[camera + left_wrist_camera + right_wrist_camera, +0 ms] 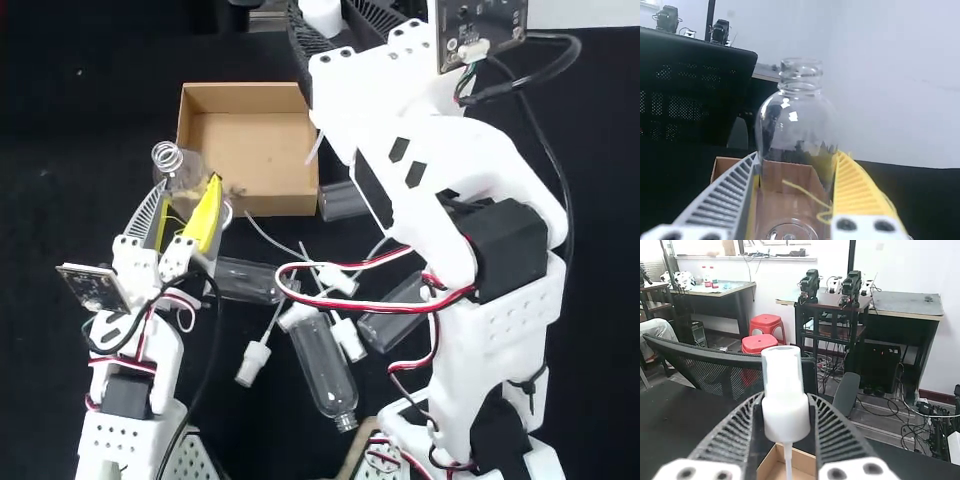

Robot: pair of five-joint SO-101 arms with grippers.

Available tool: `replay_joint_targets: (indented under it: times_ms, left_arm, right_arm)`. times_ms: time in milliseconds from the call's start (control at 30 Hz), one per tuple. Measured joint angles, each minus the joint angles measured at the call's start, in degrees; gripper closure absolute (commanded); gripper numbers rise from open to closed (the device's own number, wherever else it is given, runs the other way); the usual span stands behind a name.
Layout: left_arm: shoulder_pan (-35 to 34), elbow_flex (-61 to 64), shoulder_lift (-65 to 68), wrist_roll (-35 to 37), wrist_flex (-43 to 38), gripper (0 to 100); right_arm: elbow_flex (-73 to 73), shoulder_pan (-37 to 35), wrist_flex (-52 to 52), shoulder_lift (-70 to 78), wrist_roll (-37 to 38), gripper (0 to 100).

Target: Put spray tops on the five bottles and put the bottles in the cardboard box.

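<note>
**A:** Bottle upright in the left fingers, which grip it low on the body. Its open neck is bare, and it sits just at the near corner of the box.

**B:** And the right fingers are clamped on a spray top, with the tube hanging down. It's held high above the box's far side, well apart from that neck.

**A:** So I'd call this the first capping, and it isn't done. How's the rest looking?

**B:** Hardly begun, I'd say. No bottle lies in the box. Four more bottles lie on their sides on the dark surface, between the box and the arms' bases. At least two loose tops lie among them.

**A:** Five bottles then, all uncapped?

**B:** The held one, yes, and the nearest lying one shows an open mouth. The other three I can't tell, because the right arm and its wires cover their necks.

**A:** And the count of tops?

**B:** Unclear. The wires cross right over them, and some could lie under the arm.
</note>
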Motion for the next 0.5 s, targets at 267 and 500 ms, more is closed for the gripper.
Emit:
replay_joint_targets:
  times_ms: [267,500]
  left_arm:
    - [-3.25,0.0,0.0,0.0,2.55,97]
    - [2.37,0.0,0.0,-8.09,5.45,97]
  right_arm:
    - [0.0,0.0,0.0,0.0,0.0,98.7]
    - [0.0,0.0,0.0,0.0,0.0,98.7]
